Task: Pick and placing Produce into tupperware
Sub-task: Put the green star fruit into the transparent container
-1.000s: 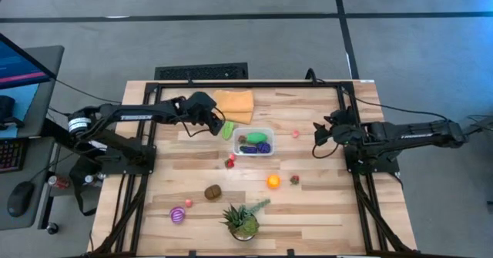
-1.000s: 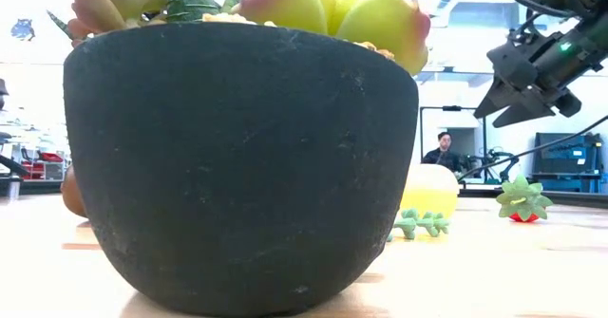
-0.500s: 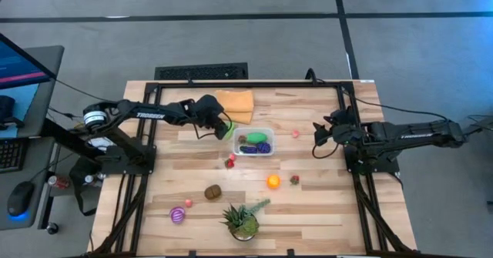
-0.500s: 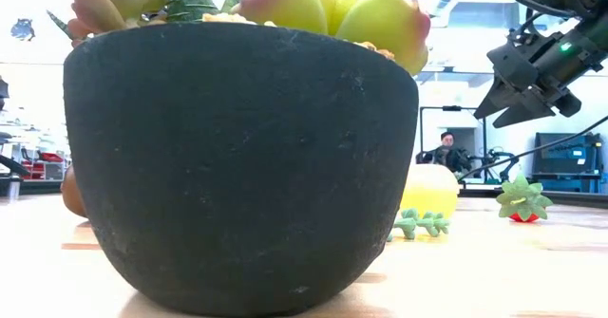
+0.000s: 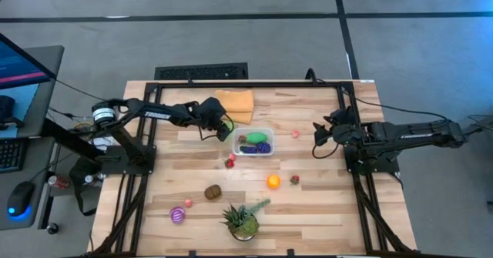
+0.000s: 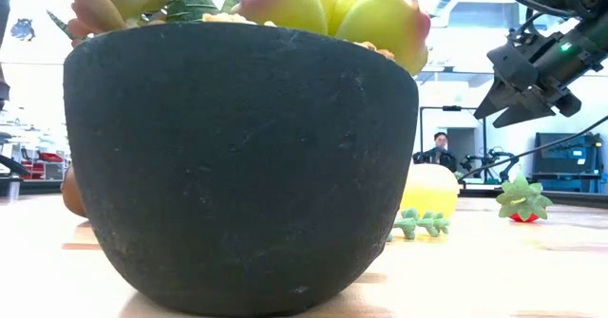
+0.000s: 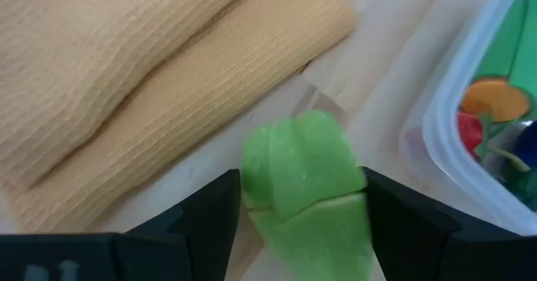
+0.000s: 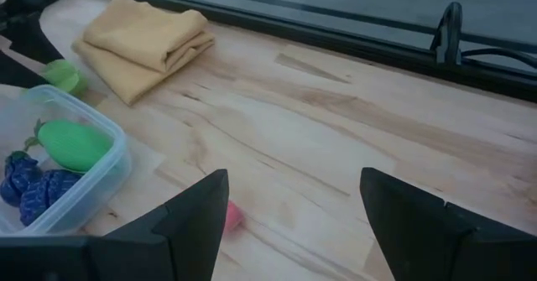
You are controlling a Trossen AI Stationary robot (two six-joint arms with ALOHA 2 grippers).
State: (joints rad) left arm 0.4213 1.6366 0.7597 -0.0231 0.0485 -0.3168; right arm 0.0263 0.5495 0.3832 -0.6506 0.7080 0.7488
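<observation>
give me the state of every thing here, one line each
left claw: part open around the light green produce piece, beside the tub
right claw: open, empty, held above the table's right side
tupperware: lidless, holding green and purple pieces
orange cloth: folded, flat on the table
potted plant: upright at the front edge
orange fruit: loose on the table

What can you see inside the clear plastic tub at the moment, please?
The tub holds a green piece, a dark purple one and something orange and red. Anything beneath them is covered.
</observation>
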